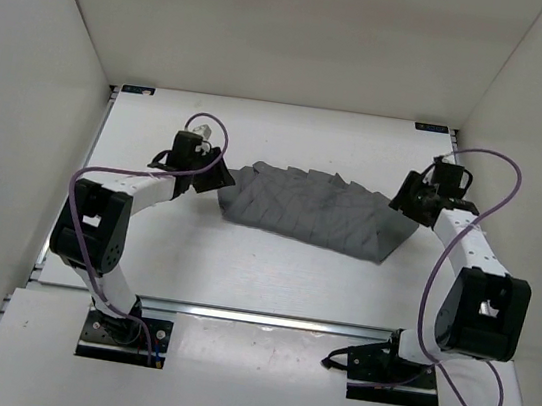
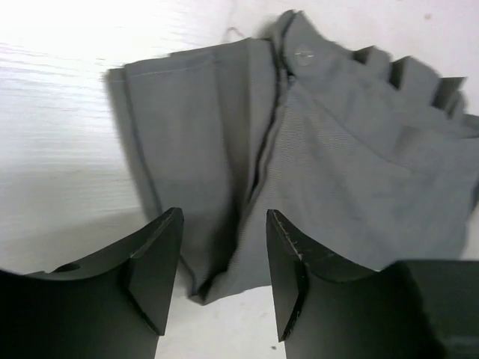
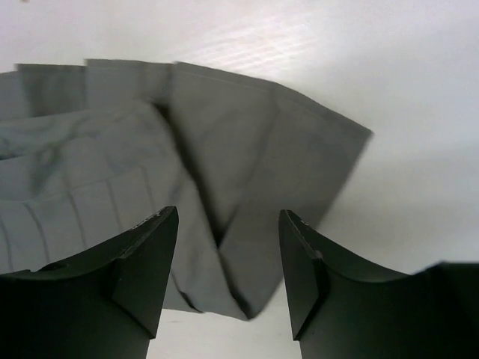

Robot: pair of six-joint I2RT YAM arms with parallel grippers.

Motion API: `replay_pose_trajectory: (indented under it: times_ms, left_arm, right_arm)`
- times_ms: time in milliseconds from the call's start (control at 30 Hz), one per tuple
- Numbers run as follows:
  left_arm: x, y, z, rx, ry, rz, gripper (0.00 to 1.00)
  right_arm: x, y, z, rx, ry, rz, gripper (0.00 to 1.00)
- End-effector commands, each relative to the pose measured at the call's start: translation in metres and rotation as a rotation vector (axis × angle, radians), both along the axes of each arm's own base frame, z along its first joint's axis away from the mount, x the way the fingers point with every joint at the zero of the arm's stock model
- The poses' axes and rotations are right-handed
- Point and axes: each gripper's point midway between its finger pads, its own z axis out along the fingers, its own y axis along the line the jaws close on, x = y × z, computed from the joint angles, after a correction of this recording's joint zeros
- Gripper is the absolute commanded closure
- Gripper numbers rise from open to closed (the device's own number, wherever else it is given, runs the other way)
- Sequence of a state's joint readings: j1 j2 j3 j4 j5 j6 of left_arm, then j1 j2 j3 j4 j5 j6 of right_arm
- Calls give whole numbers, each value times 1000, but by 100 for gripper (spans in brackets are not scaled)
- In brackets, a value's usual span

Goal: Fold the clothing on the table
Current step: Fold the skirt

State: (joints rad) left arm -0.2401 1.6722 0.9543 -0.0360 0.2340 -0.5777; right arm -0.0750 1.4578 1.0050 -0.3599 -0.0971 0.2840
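Right gripper (image 3: 228, 217) spread above the corner of the grey clothing (image 3: 112, 149).

Two dark fingers (image 3: 142, 269) rise from the bottom edge, their tips apart with nothing pinched between them. In the gap lies a folded corner of the clothing, a deep crease running down between the tips to a point near the bottom of the frame. The fabric spreads up and to the left in flat, pleat-like panels with a stitched hem along its upper edge, and faint parallel lines mark the left part. Its right edge slants down across the white table (image 3: 374, 60), casting a soft shadow. The picture is somewhat blurred, so the fingertips may hang just above the cloth or brush it.
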Motion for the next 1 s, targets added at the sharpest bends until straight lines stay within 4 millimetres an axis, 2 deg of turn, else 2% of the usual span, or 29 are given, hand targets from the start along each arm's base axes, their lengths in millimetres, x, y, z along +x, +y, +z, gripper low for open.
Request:
replay_pose_trajectory:
  times_ms: [0,67,167,233,400,533,600,667,700,733,867,967]
  left_arm:
    - [1,17,3,104,-13,44,41]
    - [0,23,-5,164,19,52,40]
    - [3,20,-18,216,68,16,40]
    - [-5,19,-32,242,125,-10,42]
    - [-5,13,-51,257,161,-32,42]
    - [-1,13,-54,287,173,-29,46]
    - [1,13,-57,304,189,-42,57]
    - [2,10,-57,305,188,-47,83]
    - [-1,10,-63,305,207,-58,88]
    - [-3,9,-66,304,217,-61,100]
    - [-14,9,-64,314,225,-86,100]
    - [-35,10,-60,314,224,-95,100]
  right_arm:
    - [-17,-11,4,16,14,-55,46]
    - [-29,-13,-2,19,34,-62,46]
    - [-40,-19,-8,34,53,-79,46]
    - [-45,-20,-15,42,75,-86,45]
    - [-51,-24,-18,21,77,-101,45]
    - [-58,-27,-22,23,89,-102,44]
    - [-56,-31,-23,29,82,-112,43]
    - [-58,-29,-30,47,96,-112,42]
    - [-61,-31,-34,45,107,-119,42]
    - [-60,-31,-34,54,105,-127,42]
    - [-63,-39,-39,48,115,-150,41]
    - [-64,-42,-48,55,141,-161,42]
